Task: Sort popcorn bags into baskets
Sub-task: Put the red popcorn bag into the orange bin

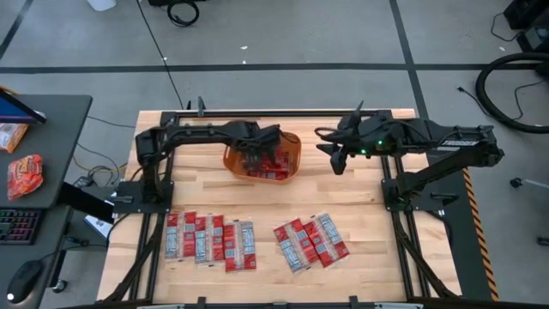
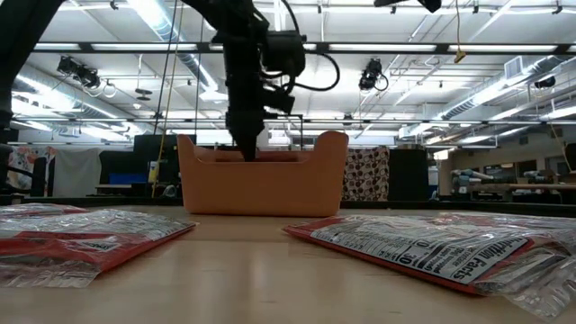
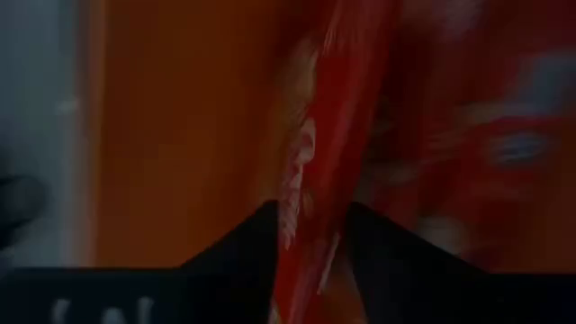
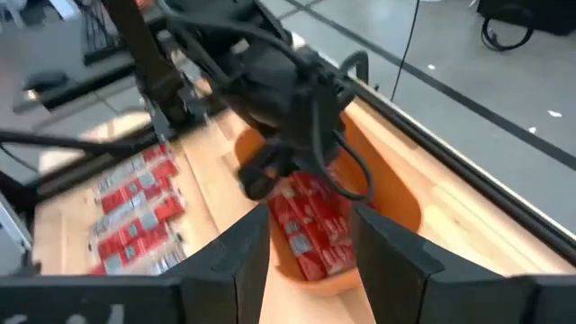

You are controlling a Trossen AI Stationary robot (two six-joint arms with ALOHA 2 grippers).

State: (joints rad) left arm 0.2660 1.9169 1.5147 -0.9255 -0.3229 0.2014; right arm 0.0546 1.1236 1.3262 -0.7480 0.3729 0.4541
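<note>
Here the left fingers (image 3: pixel 310 261) are opening around one red popcorn bag (image 3: pixel 315 171) inside the orange tub (image 1: pixel 233 160). The right fingers (image 1: pixel 339 159) hover open beside it. More bags (image 1: pixel 210 239) lie on the wooden table (image 1: pixel 360 257).

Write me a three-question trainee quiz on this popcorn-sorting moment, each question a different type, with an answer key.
1. True or false: the left gripper is down inside the orange tub.
2. Multiple choice: the packet in the left wrist view is A) lying flat on the table, B) edge-on between that gripper's fingers, C) in the right gripper.
3. Fill in: the popcorn bags on the table lie in ___ groups, a left group and a right group.

Key
1. True; the low view shows the arm reaching below the tub's rim.
2. B.
3. Two. The right gripper hangs beside the tub, open and empty.
</note>
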